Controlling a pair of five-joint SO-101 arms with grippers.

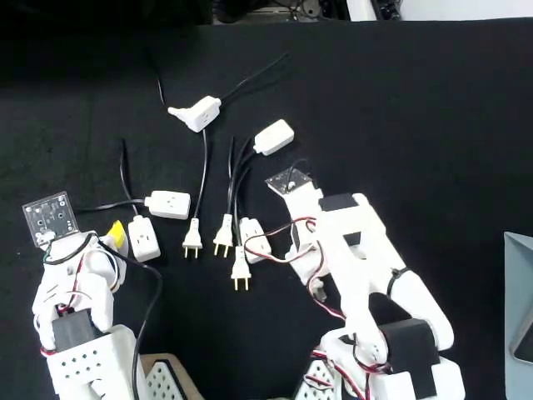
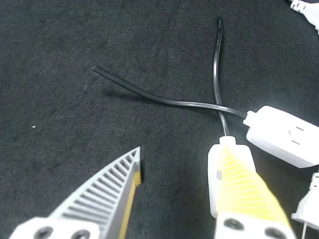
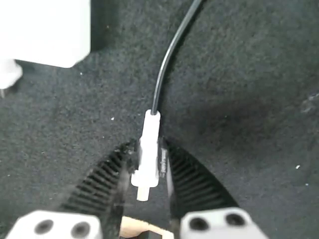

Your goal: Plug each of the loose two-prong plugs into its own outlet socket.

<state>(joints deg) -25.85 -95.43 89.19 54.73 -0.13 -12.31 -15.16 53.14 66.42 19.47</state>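
The right hand [image 3: 147, 164] is clenched on the held plug [image 3: 149, 130], with the fingers closed across the flat sides of the white body. This leaves the cord free to trail away across the desk [image 1: 416, 125], and the grip should resist twisting during insertion. The prong end is visible between the fingers. The left hand [image 2: 177, 159] is released, with its jaws spread wide near two crossed cords. Its yellow finger [image 2: 239, 184] lies just beside the first socket [image 1: 143, 240], probably so that it can brace the socket against the push of a plug. The second socket [image 2: 281, 137] lies near that finger, its slots facing up. Two further sockets [image 1: 198, 111] [image 1: 274, 137] lie farther up the desk, well apart from both hands. Three loose plugs [image 1: 192, 237] [image 1: 223, 236] [image 1: 241, 271] lie between the arms with their prongs pointing toward the robot, and none is inserted.
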